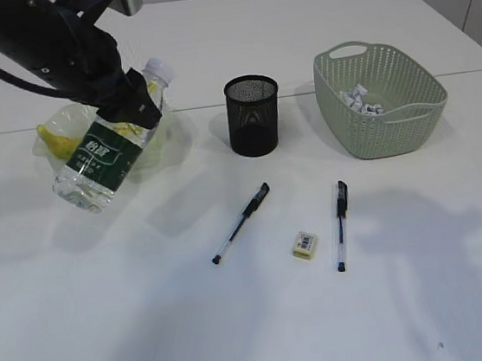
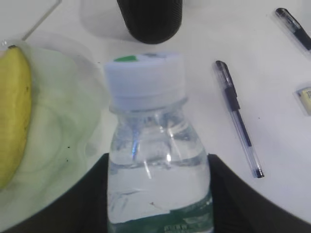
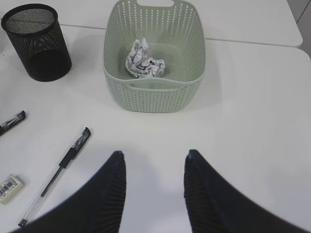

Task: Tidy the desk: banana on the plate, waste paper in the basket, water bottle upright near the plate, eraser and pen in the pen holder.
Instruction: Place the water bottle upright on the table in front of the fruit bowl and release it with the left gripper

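My left claw (image 2: 158,194) grips the water bottle (image 1: 99,157), tilted, airborne at 9 o'clock, over the plate (image 1: 175,136) edge. Risk: if I set it down slanted it tips onto the banana (image 1: 58,142). My right claw (image 3: 153,165) hangs open, empty. Count: two pens (image 1: 241,222), one eraser (image 1: 304,244), one pen holder (image 1: 253,115), one basket (image 1: 379,95) at 2 o'clock, paper wad (image 3: 143,60) inside.

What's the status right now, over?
Left claw grips water bottle, tilted above plate. Right claw open, empty. Banana plated, paper binned; pens, eraser still out.
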`<state>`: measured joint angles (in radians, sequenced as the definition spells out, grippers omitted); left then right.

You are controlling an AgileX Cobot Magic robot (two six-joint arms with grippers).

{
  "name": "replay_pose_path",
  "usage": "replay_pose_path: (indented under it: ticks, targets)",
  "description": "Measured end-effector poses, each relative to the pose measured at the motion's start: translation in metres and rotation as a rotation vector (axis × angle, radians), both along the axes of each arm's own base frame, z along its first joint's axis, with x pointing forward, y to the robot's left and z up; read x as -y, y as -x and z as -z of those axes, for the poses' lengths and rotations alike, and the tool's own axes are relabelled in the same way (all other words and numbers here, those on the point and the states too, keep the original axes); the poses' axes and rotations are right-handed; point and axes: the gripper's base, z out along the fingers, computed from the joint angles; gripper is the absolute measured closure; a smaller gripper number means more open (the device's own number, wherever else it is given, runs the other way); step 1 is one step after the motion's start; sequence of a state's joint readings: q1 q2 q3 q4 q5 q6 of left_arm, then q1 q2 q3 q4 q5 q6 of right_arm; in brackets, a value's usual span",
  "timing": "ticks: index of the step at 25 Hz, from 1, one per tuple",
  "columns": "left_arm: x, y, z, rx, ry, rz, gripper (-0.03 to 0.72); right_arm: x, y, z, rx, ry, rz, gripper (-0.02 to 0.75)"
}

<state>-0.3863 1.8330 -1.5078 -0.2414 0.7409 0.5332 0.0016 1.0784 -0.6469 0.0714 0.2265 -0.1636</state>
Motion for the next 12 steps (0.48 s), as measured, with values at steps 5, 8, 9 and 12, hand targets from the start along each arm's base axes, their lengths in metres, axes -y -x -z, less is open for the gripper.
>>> replay_pose_path:
  ticks: [5,8,9,12]
  targets:
    - [-0.001,0.002,-0.013,0.052,0.020,-0.007,0.320,0.000,0.000,0.000,0.000,0.000,0.000,0.436]
    - [-0.001,0.003,-0.020,0.079,0.046,-0.016,0.320,0.000,0.000,0.000,0.000,0.000,0.000,0.436]
    - [-0.001,0.003,-0.021,0.085,0.056,-0.019,0.320,0.000,0.000,0.000,0.000,0.000,0.000,0.436]
    - [0.000,0.002,-0.022,0.095,0.071,-0.026,0.320,0.000,0.000,0.000,0.000,0.000,0.000,0.436]
